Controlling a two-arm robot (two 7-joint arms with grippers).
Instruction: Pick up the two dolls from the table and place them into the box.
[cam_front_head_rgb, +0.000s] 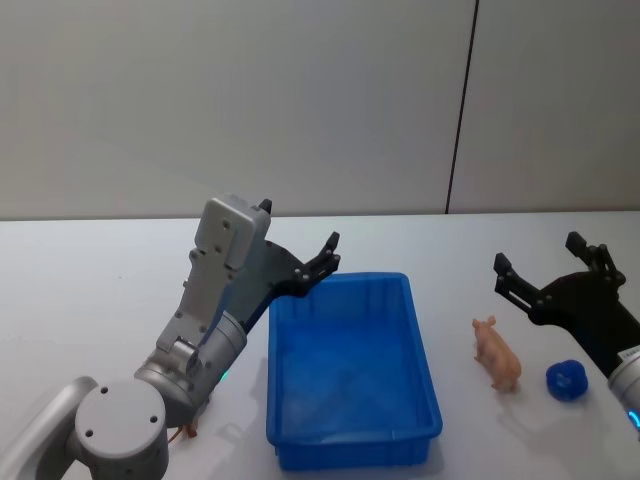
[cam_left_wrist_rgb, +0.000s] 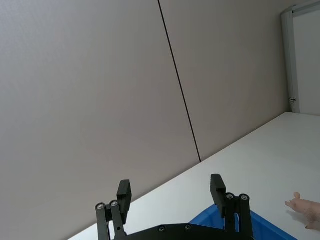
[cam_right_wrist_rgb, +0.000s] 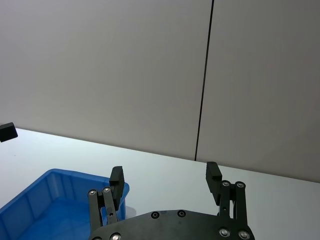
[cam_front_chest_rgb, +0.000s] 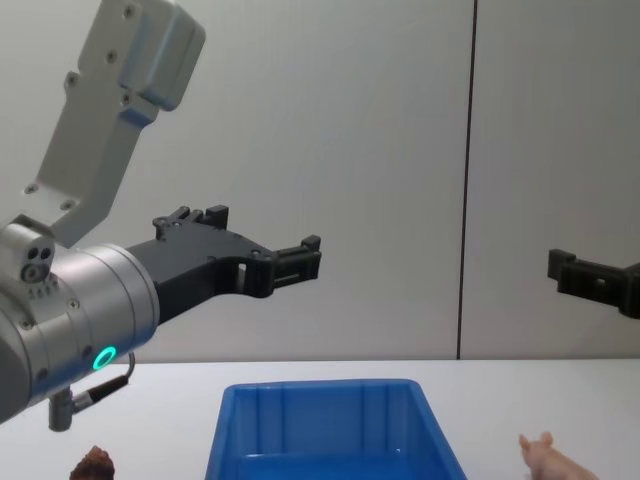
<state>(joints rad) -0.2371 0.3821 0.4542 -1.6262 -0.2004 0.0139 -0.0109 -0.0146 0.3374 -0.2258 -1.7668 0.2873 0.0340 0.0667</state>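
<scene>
Pick not begun: left gripper (cam_left_wrist_rgb: 170, 186) and right gripper (cam_right_wrist_rgb: 165, 173) hover wide open, empty.
Next, the right gripper should probably drop onto the pig (cam_front_head_rgb: 497, 352) at the box's (cam_front_head_rgb: 425, 352) three o'clock.

The box (cam_front_head_rgb: 350, 450) is lying open from above, the left tool (cam_front_head_rgb: 328, 255) hovering over its far left corner. Bare table (cam_front_head_rgb: 455, 330) is separating it from the pink doll (cam_front_head_rgb: 497, 353); a blue lump (cam_front_head_rgb: 565, 380) is sitting near the doll's right side.

The bright blue box (cam_front_head_rgb: 427, 352), ribbed inside, sits lengthwise before me on the white table (cam_front_head_rgb: 90, 300). The pale pink pig doll (cam_front_head_rgb: 497, 353) is near its right side, snout pointing away from me. The dark reddish-brown lumpy doll (cam_front_chest_rgb: 93, 462) rests on the table to its left.
</scene>
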